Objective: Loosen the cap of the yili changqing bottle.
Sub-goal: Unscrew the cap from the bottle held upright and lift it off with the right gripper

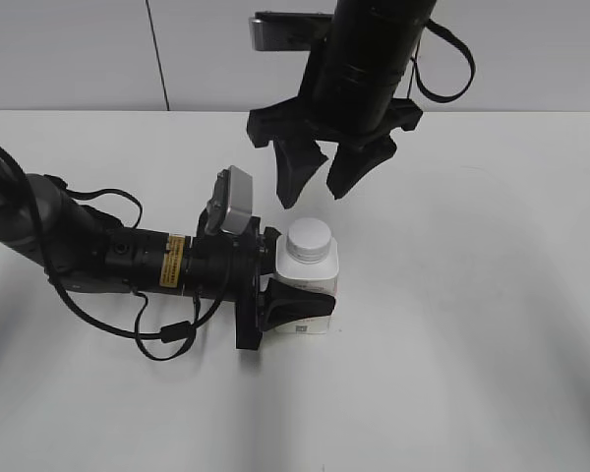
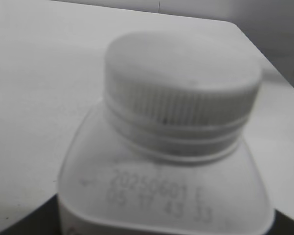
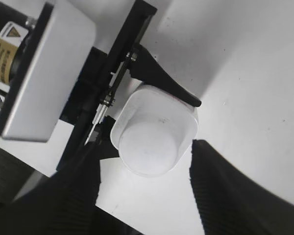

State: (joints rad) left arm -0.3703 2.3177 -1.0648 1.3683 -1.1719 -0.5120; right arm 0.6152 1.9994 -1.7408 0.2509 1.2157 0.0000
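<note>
Half the bottle point(image 1: 308, 280) hides inside the gripping left hand point(image 1: 297, 287); right hand point(image 1: 320, 177) hangs wide above the cap point(image 1: 309, 238)

left gripper point(image 1: 293, 300): arm low, horizontal, jaws clamped | right gripper point(image 1: 313, 177): raised, pointing down, jaws apart

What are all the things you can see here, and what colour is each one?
bottle: one, white, upright on the table, held at its sides.
cap: one, white, on the bottle's neck.
table: one, white, under everything.
left gripper: one, black, lying low from the left, shut on the bottle's body.
right gripper: one, black, hanging above the cap, jaws open, touching nothing.
</note>
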